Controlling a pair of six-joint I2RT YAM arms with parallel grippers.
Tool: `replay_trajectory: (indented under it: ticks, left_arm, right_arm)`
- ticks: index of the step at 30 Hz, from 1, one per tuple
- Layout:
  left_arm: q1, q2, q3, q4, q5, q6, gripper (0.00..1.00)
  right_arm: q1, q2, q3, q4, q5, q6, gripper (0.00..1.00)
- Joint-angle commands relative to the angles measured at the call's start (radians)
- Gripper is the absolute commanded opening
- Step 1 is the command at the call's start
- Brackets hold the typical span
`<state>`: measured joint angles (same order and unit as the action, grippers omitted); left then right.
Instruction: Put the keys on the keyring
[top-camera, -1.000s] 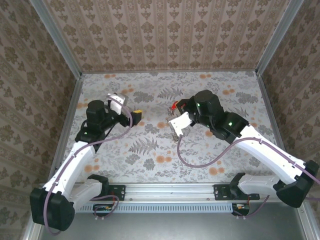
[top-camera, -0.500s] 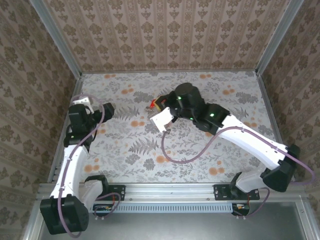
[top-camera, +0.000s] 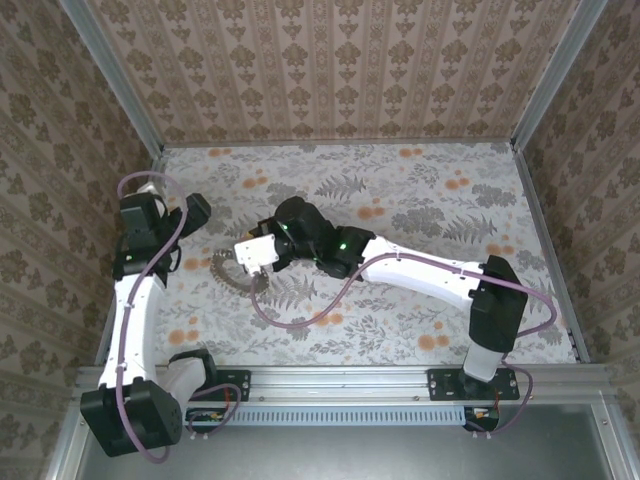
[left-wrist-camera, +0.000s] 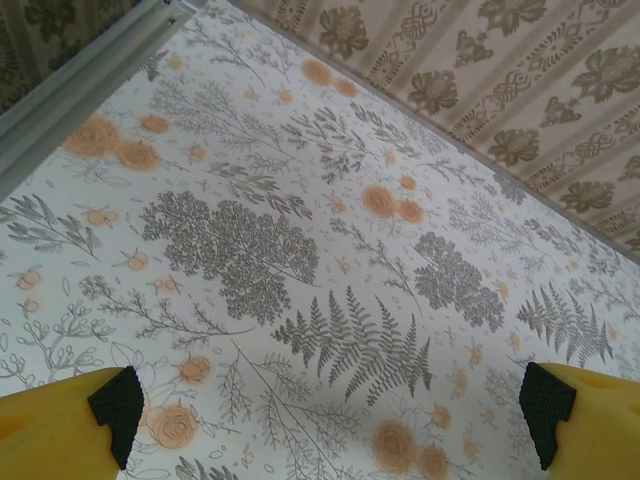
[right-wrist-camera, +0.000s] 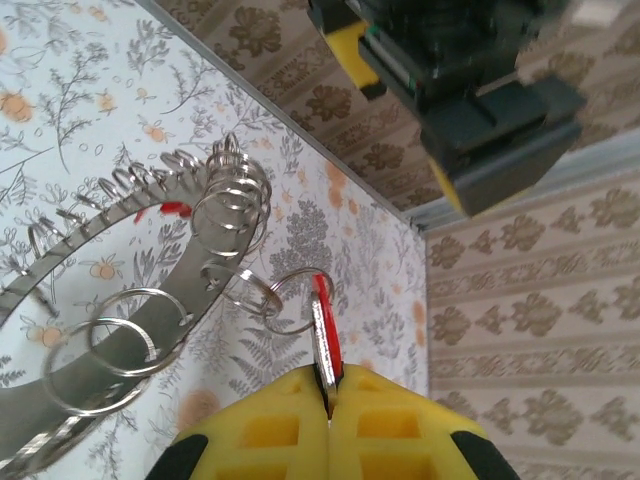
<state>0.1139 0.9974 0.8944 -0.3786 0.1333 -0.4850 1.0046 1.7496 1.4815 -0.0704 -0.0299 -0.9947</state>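
floral cloth, grey ferns and orange blooms, over a table (top-camera: 430, 190) boxed in by brown patterned walls (top-camera: 340, 60) and metal posts. left of centre on that cloth, seen from above, the keyring (top-camera: 222, 275), flat and dark against the print. right arm stretched across the table towards it, with the right gripper (right-wrist-camera: 328, 400) at the ring's right side. from the right wrist: yellow fingers (right-wrist-camera: 260, 435) pressed tight together, pinching one of the keys (right-wrist-camera: 322, 335) edge-on, red head and thin silvery metal poking up out of the tips. close before it the keyring as a broad grey band, strung along its rim with small wire loops (right-wrist-camera: 232, 205); one loop right at the key's far end, touching or threaded, cannot tell which. two red specks (right-wrist-camera: 172, 209) by the band's upper curve, too small to name. left gripper (left-wrist-camera: 330, 420) well apart from the ring, near the table's left edge, tilted down at the print, jaws spread wide, black pads (left-wrist-camera: 118, 400) at the two lower corners of its own view, bare cloth between them.
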Motion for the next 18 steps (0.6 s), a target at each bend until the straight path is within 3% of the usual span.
replay_trajectory:
  ticks: [1, 7, 11, 18]
  left_arm:
    - [0.004, 0.003, 0.019, -0.061, -0.038, -0.006, 1.0]
    - [-0.068, 0.012, -0.004, -0.033, -0.111, 0.004, 1.0]
    - [-0.109, 0.034, -0.006, -0.01, -0.131, 0.004, 1.0]
    - [-0.16, 0.07, 0.0, 0.012, -0.177, 0.037, 1.0]
  right_arm:
    - [-0.052, 0.017, -0.086, 0.145, 0.025, 0.175, 0.0]
    - [-0.156, 0.025, -0.242, 0.212, 0.043, 0.279, 0.0]
    - [-0.23, 0.02, -0.32, 0.193, 0.142, 0.267, 0.0]
    - [-0.398, -0.009, -0.463, 0.154, 0.206, 0.182, 0.0]
